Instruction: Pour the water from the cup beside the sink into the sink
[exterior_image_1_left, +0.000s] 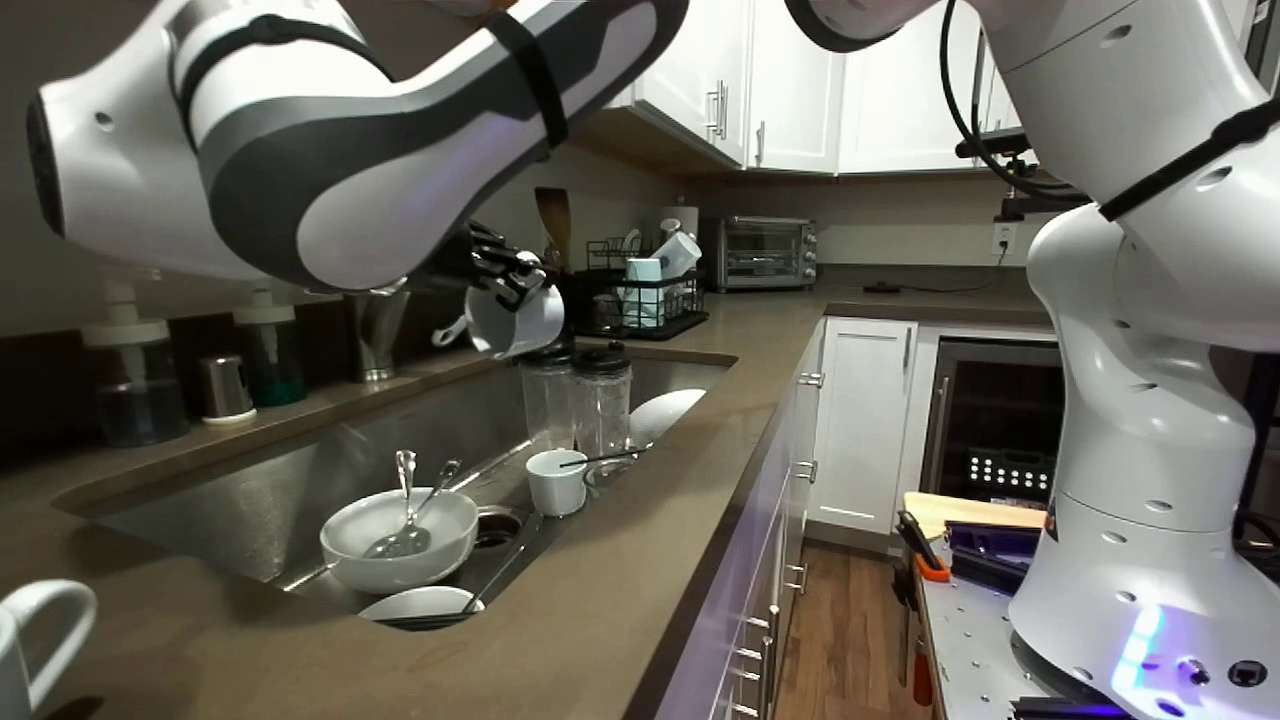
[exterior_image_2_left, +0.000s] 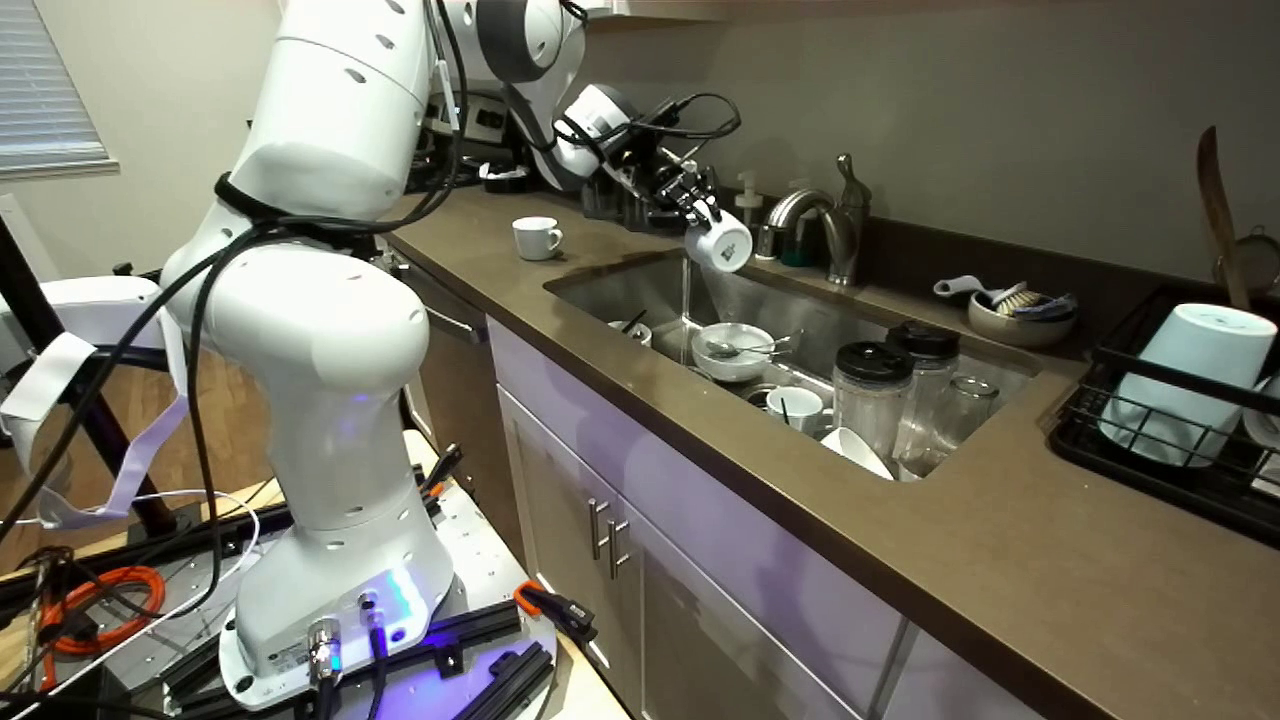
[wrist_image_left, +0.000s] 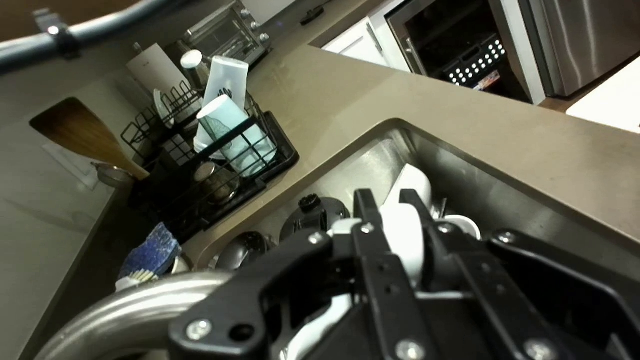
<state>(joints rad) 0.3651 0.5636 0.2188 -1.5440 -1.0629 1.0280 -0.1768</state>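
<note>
Fingers (wrist_image_left: 369, 240) grip the tilted white cup (exterior_image_2_left: 718, 243) above the sink (exterior_image_2_left: 840, 325).

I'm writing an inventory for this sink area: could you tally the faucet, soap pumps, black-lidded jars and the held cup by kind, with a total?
Faucet: 1
Soap pumps: 2
Black-lidded jars: 2
Held cup: 1
Total: 6
</note>
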